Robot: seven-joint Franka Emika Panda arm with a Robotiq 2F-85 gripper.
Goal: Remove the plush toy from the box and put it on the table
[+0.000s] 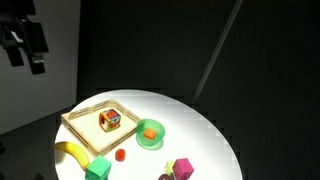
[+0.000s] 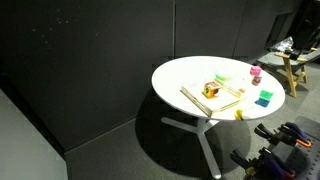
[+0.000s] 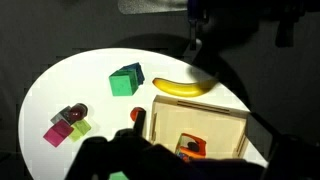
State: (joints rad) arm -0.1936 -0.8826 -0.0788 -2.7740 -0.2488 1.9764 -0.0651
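The plush toy (image 1: 109, 121), orange, red and white, lies inside the box (image 1: 80, 124), a shallow tan wooden tray on the round white table (image 1: 200, 130). Both also show in an exterior view: toy (image 2: 211, 90), box (image 2: 198, 101). In the wrist view the toy (image 3: 190, 148) sits in the near part of the box (image 3: 215, 112). My gripper (image 1: 26, 58) hangs high above and well off to the side of the table, dark, its two fingers apart and empty. In the wrist view the gripper (image 3: 196, 170) is a dark silhouette along the bottom edge.
A banana (image 3: 183, 87) lies beside the box. A green cube (image 3: 126, 80), a magenta cube (image 3: 58, 132), a small red piece (image 3: 138, 114) and a round green bowl (image 1: 150, 133) holding something orange stand on the table. The surroundings are dark.
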